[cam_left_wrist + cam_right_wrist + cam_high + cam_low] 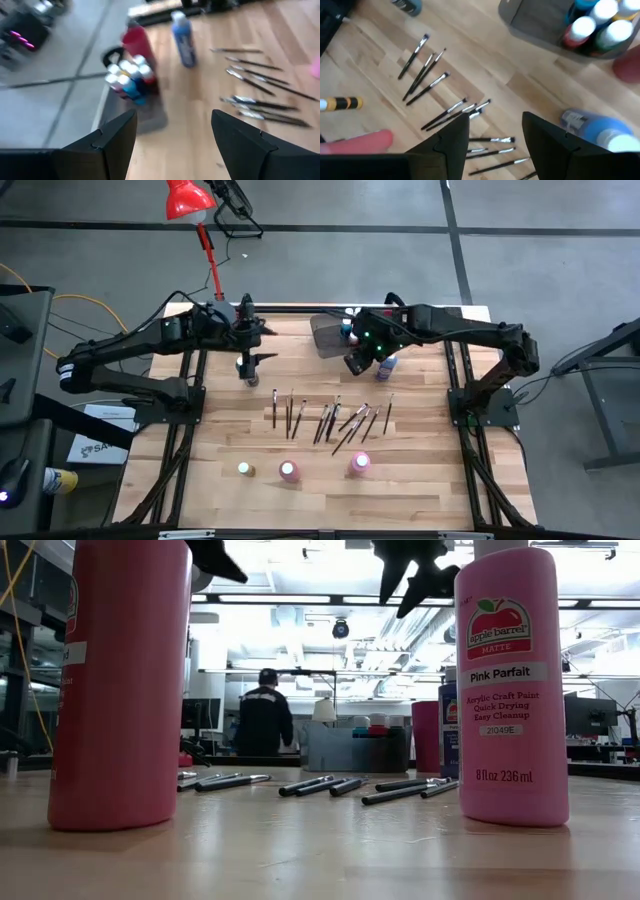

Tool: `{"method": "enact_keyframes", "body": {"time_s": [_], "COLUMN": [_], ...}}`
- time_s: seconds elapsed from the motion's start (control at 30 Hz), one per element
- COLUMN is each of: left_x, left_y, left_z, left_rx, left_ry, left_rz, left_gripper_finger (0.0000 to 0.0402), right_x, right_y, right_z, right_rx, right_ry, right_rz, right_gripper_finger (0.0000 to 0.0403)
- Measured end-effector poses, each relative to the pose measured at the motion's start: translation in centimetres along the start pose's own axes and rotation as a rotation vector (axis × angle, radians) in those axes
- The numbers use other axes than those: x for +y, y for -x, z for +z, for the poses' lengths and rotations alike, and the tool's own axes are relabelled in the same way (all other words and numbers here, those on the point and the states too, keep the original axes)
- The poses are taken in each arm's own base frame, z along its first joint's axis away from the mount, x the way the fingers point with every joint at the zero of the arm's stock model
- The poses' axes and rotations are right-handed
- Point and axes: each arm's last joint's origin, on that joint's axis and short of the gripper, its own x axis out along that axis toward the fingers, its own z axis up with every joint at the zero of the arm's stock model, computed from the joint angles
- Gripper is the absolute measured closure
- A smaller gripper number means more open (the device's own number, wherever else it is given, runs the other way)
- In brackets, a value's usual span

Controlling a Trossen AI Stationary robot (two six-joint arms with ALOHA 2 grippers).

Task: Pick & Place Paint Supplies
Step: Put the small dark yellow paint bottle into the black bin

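A: Starting with the biggest thing, what does the overhead frame show?

B: The wooden table fills the middle, with both dark arms reaching in from the sides. Toward the upper centre sits the grey bin, already holding a cluster of capped bottles at its right end — presumably the drop-off, which would explain why both arms hang near it.

A: And the grippers?

B: The left gripper hovers at upper centre-left, fingers spread wide with nothing between them. The right gripper hangs just right of the bin, jaws parted and empty, off to one side of a blue bottle standing on the wood — not yet lined up to take it.

A: What remains?

B: Three bottles along the lower centre, among them a pink bottle — standing upright, which suits a grasp from above. The paintbrushes lie in a loose row across the middle, flat on the wood and near one another, so they look harder to pinch.
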Motion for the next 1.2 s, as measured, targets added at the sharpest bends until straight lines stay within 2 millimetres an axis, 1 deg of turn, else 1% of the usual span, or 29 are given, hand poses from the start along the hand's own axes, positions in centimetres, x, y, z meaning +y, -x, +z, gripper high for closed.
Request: {"method": "enact_keyframes", "body": {"time_s": [0.17, 0.3, 0.47, 0.57, 0.67, 0.8, 0.93, 1.07, 1.2], "left_x": [-0.7, -2.2, -5.2, -7.3, -9.4, -11.7, -14.2, -16.8, -18.7], "left_y": [0.7, 1.1, 1.0, 1.2, 1.9, 3.2, 4.1, 4.1, 3.6], "left_z": [-1.1, -1.9, -3.0, -4.2, -6.1, -8.5, -10.2, -11.9, -13.9], "left_rx": [0.081, 0.171, 0.252, 0.284, 0.325, 0.283, 0.147, 0.083, 0.133], "left_ry": [0.018, -0.003, -0.028, -0.025, 0.002, 0.071, 0.108, 0.057, 0.0], "left_rz": [-0.125, -0.26, -0.402, -0.423, -0.403, -0.384, -0.497, -0.628, -0.672], "left_gripper_finger": [0.0151, 0.0151, 0.0151, 0.0151, 0.0151, 0.0151, 0.0151, 0.0151, 0.0151], "right_x": [1.1, 1.9, 2.9, 3.5, 4.2, 4.9, 5.4, 5.8, 6.1], "right_y": [0.1, 0.2, 0.4, 0.6, 0.8, 1.0, 1.1, 1.3, 1.4], "right_z": [-1.4, -2.5, -3.7, -4.5, -5.4, -6.5, -7.3, -8.0, -8.5], "right_rx": [-0.006, -0.012, -0.062, -0.093, -0.104, -0.11, -0.101, -0.093, -0.087], "right_ry": [0.002, 0.022, 0.026, 0.055, 0.095, 0.159, 0.239, 0.296, 0.348], "right_rz": [-0.031, -0.055, -0.082, -0.095, -0.095, -0.093, -0.084, -0.074, -0.066], "right_gripper_finger": [0.0227, 0.0227, 0.0227, 0.0227, 0.0227, 0.0227, 0.0227, 0.0227, 0.0227]}}
